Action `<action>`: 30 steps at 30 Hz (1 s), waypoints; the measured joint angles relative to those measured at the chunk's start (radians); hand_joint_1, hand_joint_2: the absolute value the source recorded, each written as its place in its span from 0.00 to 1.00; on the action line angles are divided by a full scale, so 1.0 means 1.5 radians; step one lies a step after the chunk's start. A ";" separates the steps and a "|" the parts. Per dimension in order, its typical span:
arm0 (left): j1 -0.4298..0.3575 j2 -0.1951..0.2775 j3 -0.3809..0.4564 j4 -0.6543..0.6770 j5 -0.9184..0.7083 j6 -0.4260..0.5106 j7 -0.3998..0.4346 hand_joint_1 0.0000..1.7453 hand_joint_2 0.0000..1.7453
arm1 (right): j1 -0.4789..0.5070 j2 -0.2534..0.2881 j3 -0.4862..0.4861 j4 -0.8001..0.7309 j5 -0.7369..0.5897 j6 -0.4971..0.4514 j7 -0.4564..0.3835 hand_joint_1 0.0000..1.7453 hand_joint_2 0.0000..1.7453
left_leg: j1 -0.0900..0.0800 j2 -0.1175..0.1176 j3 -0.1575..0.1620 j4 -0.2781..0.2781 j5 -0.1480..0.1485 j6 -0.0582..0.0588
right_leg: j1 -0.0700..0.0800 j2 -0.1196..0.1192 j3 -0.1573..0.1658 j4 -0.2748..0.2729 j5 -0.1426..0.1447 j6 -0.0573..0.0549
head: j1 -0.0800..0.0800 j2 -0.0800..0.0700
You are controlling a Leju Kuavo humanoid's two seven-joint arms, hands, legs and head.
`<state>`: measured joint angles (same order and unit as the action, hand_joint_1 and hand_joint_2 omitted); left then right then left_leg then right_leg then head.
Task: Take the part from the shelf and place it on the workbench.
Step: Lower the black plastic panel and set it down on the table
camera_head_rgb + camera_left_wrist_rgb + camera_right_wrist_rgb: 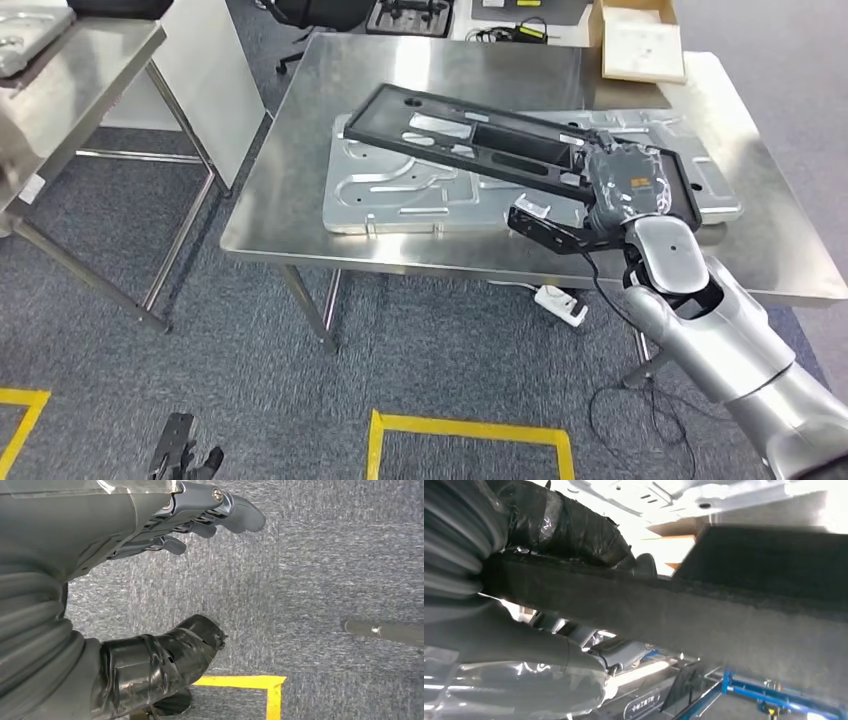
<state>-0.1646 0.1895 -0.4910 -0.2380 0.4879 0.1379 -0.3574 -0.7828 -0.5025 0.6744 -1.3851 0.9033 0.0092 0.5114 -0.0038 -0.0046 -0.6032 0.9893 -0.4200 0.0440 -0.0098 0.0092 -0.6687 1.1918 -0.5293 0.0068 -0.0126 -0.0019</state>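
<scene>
Reaching up from the lower right of the head view, the right arm (720, 340) bends at the wrist and brings the right hand (622, 190) over the near edge of the steel bench (300, 220). This hand grips the near right end of a long black frame (470, 135), with its thumb (574, 530) on one side of the frame's edge and its fingers (619, 652) on the other. The frame is tilted and is held over a flat silver panel (400, 190) that rests on the bench; whether the frame's far end touches the panel is hard to tell. A cardboard box (640, 40) sits at the far right corner of the bench. The left hand (200, 515) hangs low over grey carpet (320, 570), holding nothing, its fingers loosely apart, near a yellow floor line (260, 682).
</scene>
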 joint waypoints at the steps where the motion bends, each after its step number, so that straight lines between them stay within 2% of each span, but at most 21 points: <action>1: 0.000 0.000 0.000 0.000 0.000 -0.001 0.000 0.00 1.00 | 0.003 -0.001 0.000 0.000 0.003 0.005 0.000 1.00 1.00 | 0.000 0.000 0.001 0.001 -0.003 0.002 | 0.000 0.000 -0.026 0.044 -0.012 0.001 | 0.000 0.000; 2: 0.001 0.000 0.000 0.000 0.000 -0.002 0.000 0.00 1.00 | 0.008 -0.002 0.000 0.000 0.007 0.009 0.000 1.00 1.00 | -0.001 0.000 0.003 0.003 -0.006 0.003 | 0.000 0.000 -0.047 0.073 -0.015 0.001 | 0.001 0.000; 3: 0.002 0.000 0.000 0.000 0.000 -0.002 0.000 0.00 1.00 | 0.015 -0.005 0.000 0.000 0.011 0.013 0.001 1.00 1.00 | -0.001 0.000 0.004 0.006 -0.010 0.004 | -0.001 0.000 -0.056 0.078 -0.006 0.002 | 0.001 0.000; 4: 0.003 0.000 0.000 0.000 0.000 -0.002 0.000 0.00 1.00 | 0.020 -0.007 0.000 0.001 0.016 0.017 0.001 1.00 1.00 | -0.001 -0.001 0.006 0.010 -0.015 0.003 | -0.001 0.000 -0.054 0.059 0.013 0.002 | 0.001 0.000; 6: 0.005 0.000 0.000 0.000 0.000 -0.002 0.000 0.00 1.00 | 0.027 -0.012 -0.001 0.001 0.026 0.023 0.002 1.00 1.00 | -0.001 -0.002 0.009 0.019 -0.026 0.000 | -0.001 -0.002 -0.023 -0.020 0.060 0.000 | 0.001 0.000; 7: 0.005 0.000 0.000 0.000 0.000 -0.002 0.000 0.00 1.00 | 0.029 -0.014 -0.002 0.000 0.031 0.026 0.002 1.00 1.00 | -0.002 -0.002 0.008 0.025 -0.031 -0.003 | 0.000 -0.002 -0.008 -0.056 0.073 -0.002 | 0.000 0.000; 8: 0.005 0.000 0.000 0.000 0.000 -0.001 -0.001 0.00 1.00 | 0.031 -0.015 -0.004 -0.001 0.037 0.028 0.002 1.00 1.00 | -0.003 -0.002 0.006 0.029 -0.035 -0.006 | 0.001 -0.003 0.002 -0.077 0.078 -0.004 | 0.000 0.000; 11: 0.005 0.001 0.000 0.000 0.000 0.001 -0.004 0.00 1.00 | 0.043 -0.020 -0.011 -0.003 0.046 0.034 0.002 1.00 1.00 | -0.004 -0.002 0.005 0.030 -0.039 -0.013 | 0.002 -0.001 0.008 -0.089 0.073 -0.012 | 0.000 0.000; 13: 0.005 0.001 0.000 0.000 0.000 0.003 -0.005 0.00 1.00 | 0.050 -0.022 -0.016 -0.004 0.047 0.036 0.002 1.00 1.00 | -0.003 -0.001 -0.001 0.045 -0.051 -0.019 | 0.000 0.000 0.014 -0.096 0.072 -0.018 | -0.002 0.000; 14: 0.004 0.001 0.000 0.000 0.000 0.004 -0.005 0.00 1.00 | 0.052 -0.023 -0.018 -0.004 0.047 0.037 0.002 1.00 1.00 | -0.002 -0.001 -0.013 0.069 -0.064 -0.022 | -0.001 0.000 0.017 -0.098 0.071 -0.020 | -0.002 0.000; 16: 0.004 0.002 0.000 0.000 0.002 0.005 -0.006 0.00 1.00 | 0.057 -0.023 -0.021 -0.005 0.047 0.038 0.001 1.00 1.00 | 0.000 -0.001 -0.060 0.156 -0.096 -0.028 | 0.000 -0.001 0.023 -0.099 0.067 -0.025 | -0.004 0.000; 17: 0.005 0.002 0.000 0.000 0.003 0.005 -0.006 0.00 1.00 | 0.060 -0.023 -0.022 -0.005 0.047 0.038 0.001 1.00 1.00 | 0.002 -0.001 -0.086 0.198 -0.106 -0.030 | 0.000 0.000 0.026 -0.099 0.065 -0.026 | -0.004 0.000; 18: 0.006 0.002 0.000 0.000 0.004 0.005 -0.006 0.00 1.00 | 0.065 -0.023 -0.023 -0.005 0.047 0.039 0.001 1.00 1.00 | 0.003 -0.001 -0.104 0.222 -0.105 -0.032 | 0.000 0.000 0.030 -0.099 0.062 -0.026 | -0.004 0.000; 19: 0.007 0.002 0.000 0.000 0.004 0.005 -0.006 0.00 1.00 | 0.069 -0.024 -0.024 -0.005 0.047 0.039 0.001 1.00 1.00 | 0.004 -0.001 -0.110 0.219 -0.090 -0.033 | 0.000 0.000 0.033 -0.099 0.059 -0.026 | -0.004 0.000; 20: 0.007 0.002 0.000 0.000 0.005 0.005 -0.007 0.00 1.00 | 0.071 -0.024 -0.024 -0.005 0.047 0.040 0.001 1.00 1.00 | 0.005 -0.001 -0.102 0.190 -0.065 -0.032 | 0.000 0.000 0.038 -0.099 0.056 -0.026 | -0.004 0.000; 21: 0.007 0.002 0.000 0.000 0.005 0.005 -0.007 0.00 1.00 | 0.073 -0.024 -0.025 -0.005 0.047 0.040 0.001 1.00 1.00 | 0.005 -0.001 -0.083 0.141 -0.033 -0.031 | 0.000 0.000 0.042 -0.098 0.053 -0.025 | -0.004 0.000; 23: 0.006 0.002 0.000 0.000 0.005 0.005 -0.007 0.00 1.00 | 0.073 -0.024 -0.029 -0.005 0.047 0.041 0.000 1.00 1.00 | 0.004 -0.001 -0.044 0.053 0.003 -0.028 | 0.000 0.001 0.048 -0.100 0.048 -0.021 | -0.004 0.000; 24: 0.005 0.003 0.000 0.000 0.005 0.005 -0.008 0.00 1.00 | 0.073 -0.024 -0.030 -0.005 0.047 0.040 0.000 1.00 1.00 | 0.002 -0.001 -0.033 0.031 0.007 -0.025 | 0.000 0.002 0.050 -0.101 0.046 -0.018 | -0.003 0.000; 26: 0.005 0.003 0.000 0.000 0.005 0.005 -0.008 0.00 1.00 | 0.073 -0.024 -0.033 -0.005 0.047 0.041 0.001 1.00 1.00 | -0.002 -0.002 -0.028 0.023 0.002 -0.021 | 0.000 0.002 0.051 -0.103 0.045 -0.011 | -0.003 0.000; 28: 0.005 0.004 0.000 0.000 0.006 0.005 -0.008 0.00 1.00 | 0.075 -0.025 -0.033 -0.006 0.047 0.041 0.000 1.00 1.00 | 0.000 -0.002 -0.021 0.017 0.002 -0.014 | -0.001 0.001 0.052 -0.101 0.040 -0.004 | -0.003 0.000; 30: 0.004 0.004 0.000 0.000 0.007 0.005 -0.008 0.00 1.00 | 0.076 -0.026 -0.034 -0.006 0.046 0.040 0.000 1.00 1.00 | 0.002 -0.001 -0.012 0.009 0.001 -0.006 | 0.000 -0.001 0.033 -0.060 0.019 0.000 | -0.002 0.000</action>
<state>-0.1584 0.1960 -0.4912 -0.2380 0.4979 0.1461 -0.3701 -0.6687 -0.5417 0.6228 -1.3949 0.9727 0.0698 0.5117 -0.0006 -0.0062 -0.6218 1.0034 -0.4183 0.0345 -0.0097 0.0083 -0.6189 1.1025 -0.5008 0.0073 -0.0163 -0.0018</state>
